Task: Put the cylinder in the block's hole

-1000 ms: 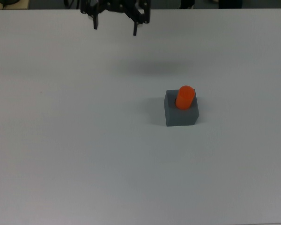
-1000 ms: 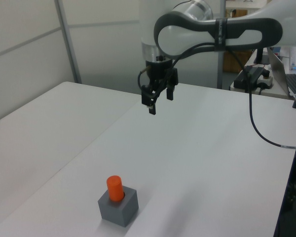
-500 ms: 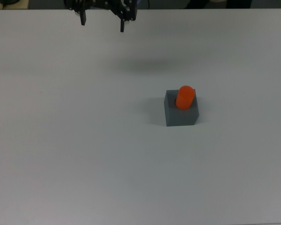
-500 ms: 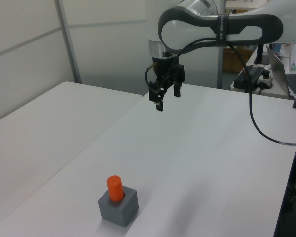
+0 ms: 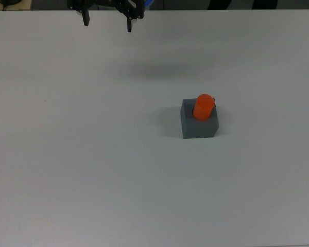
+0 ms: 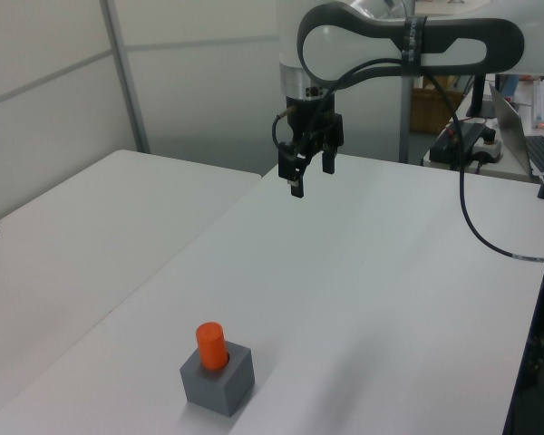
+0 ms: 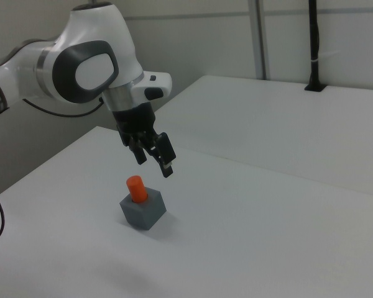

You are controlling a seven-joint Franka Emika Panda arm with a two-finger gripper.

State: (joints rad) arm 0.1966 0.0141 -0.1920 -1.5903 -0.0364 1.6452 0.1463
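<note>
The orange cylinder (image 5: 203, 106) stands upright in the hole of the dark grey block (image 5: 198, 126), its upper half sticking out above the top face. The left view shows the cylinder (image 6: 210, 344) and block (image 6: 219, 383) near the table's front, and the right view shows the same cylinder (image 7: 135, 188) and block (image 7: 143, 211). My gripper (image 5: 107, 24) hangs open and empty, high above the table at the top view's upper left, far from the block. The left view (image 6: 310, 178) and the right view (image 7: 154, 164) also show it.
A second white table (image 6: 63, 236) adjoins on the left view's left. A black cable (image 6: 471, 227) hangs from the arm on the left view's right, near a laptop (image 6: 526, 136). A black post (image 7: 313, 43) stands at the right view's back.
The open gripper has moved farther from the block, toward the top view's upper left and higher in the left view. Cylinder and block have not moved.
</note>
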